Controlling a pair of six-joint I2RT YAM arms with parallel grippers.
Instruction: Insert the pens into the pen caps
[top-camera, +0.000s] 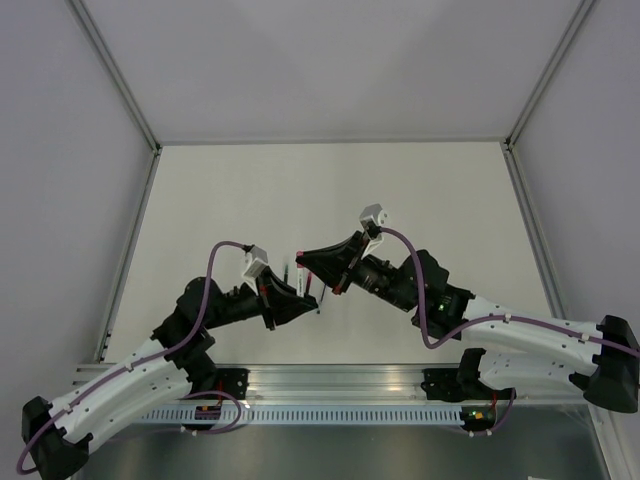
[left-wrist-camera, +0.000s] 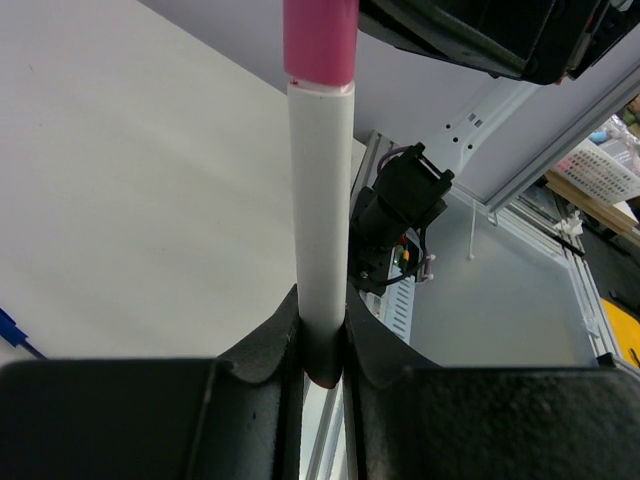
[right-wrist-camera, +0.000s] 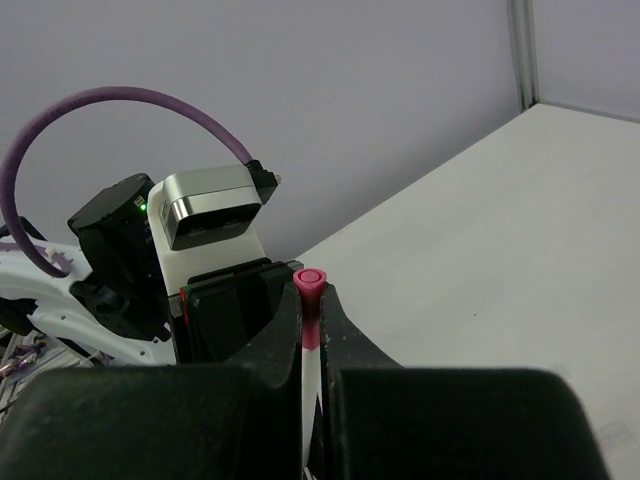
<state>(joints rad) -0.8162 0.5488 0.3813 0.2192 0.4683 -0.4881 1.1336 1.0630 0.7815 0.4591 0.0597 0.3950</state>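
Clamping the white pen (left-wrist-camera: 320, 200) low on its barrel, the left tool (left-wrist-camera: 322, 345) is nearly closed around it; the right tool (right-wrist-camera: 312, 310) is pinched fully onto the pink-red cap (right-wrist-camera: 310, 280) at the pen's other end, both held above the table (top-camera: 400, 190); light, stiff, slick plastic likely slips or twists, so a firm mid-barrel hold seems wise.

Pen (left-wrist-camera: 320, 200) between left fingers (left-wrist-camera: 250, 372), above table (left-wrist-camera: 120, 200)
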